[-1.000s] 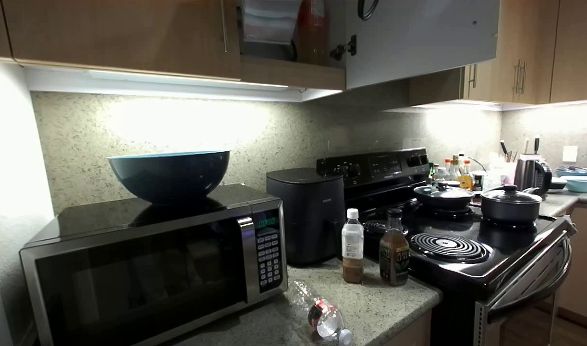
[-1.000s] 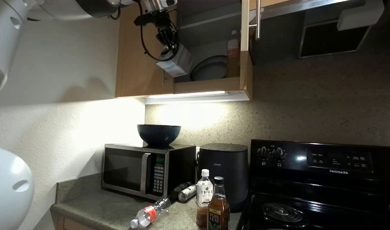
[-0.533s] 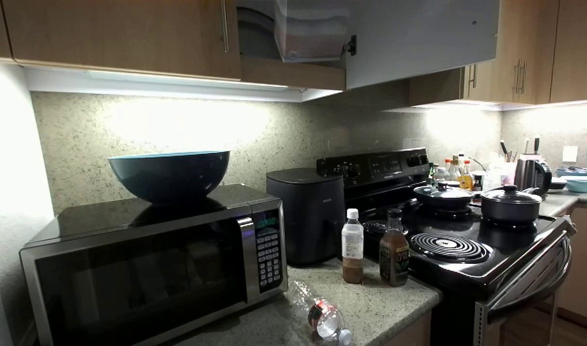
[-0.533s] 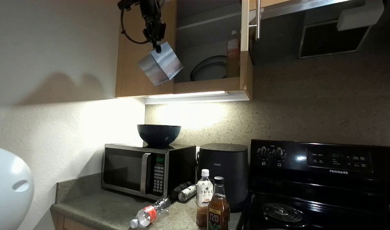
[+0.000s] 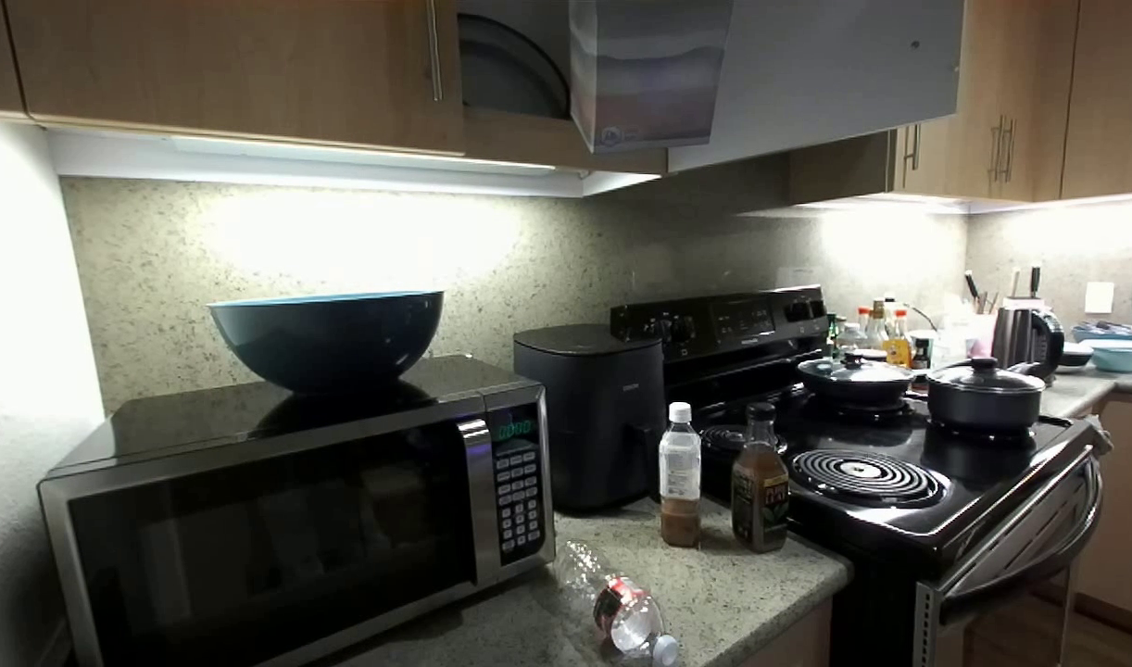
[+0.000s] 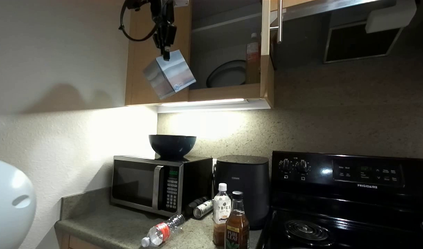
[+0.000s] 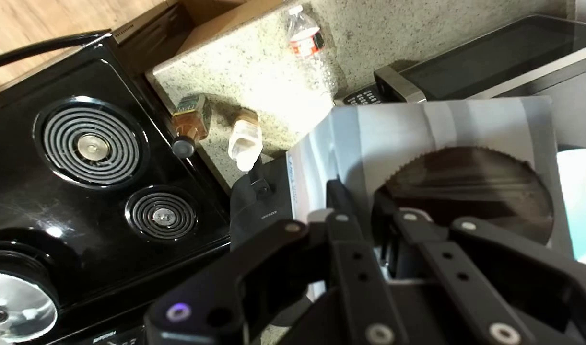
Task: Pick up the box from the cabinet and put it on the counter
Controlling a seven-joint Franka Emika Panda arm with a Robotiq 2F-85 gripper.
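The box (image 5: 659, 83) is a pale carton with soft grey-blue and pinkish bands. It hangs tilted in the air in front of the open wooden cabinet (image 6: 223, 92), also seen in an exterior view (image 6: 178, 71). My gripper (image 6: 166, 55) is shut on the box's upper part. In the wrist view the gripper (image 7: 359, 191) pinches a side of the box (image 7: 393, 127), with one fingertip at the edge of a dark round opening. The speckled counter (image 6: 118, 224) lies well below; it also shows in the wrist view (image 7: 259, 72).
On the counter are a lying clear bottle (image 6: 161, 231), a white-capped bottle (image 6: 222, 214), a brown tea bottle (image 6: 237, 221) and a black air fryer (image 6: 242, 193). A microwave (image 6: 145, 183) carries a dark bowl (image 6: 172, 145). The cabinet door (image 5: 816, 74) stands open. The stove (image 5: 862, 472) adjoins.
The box has come out from the cabinet opening with my gripper, moving left and a little down in one exterior picture. It looks larger in the opposite exterior picture. Bottles have not moved.
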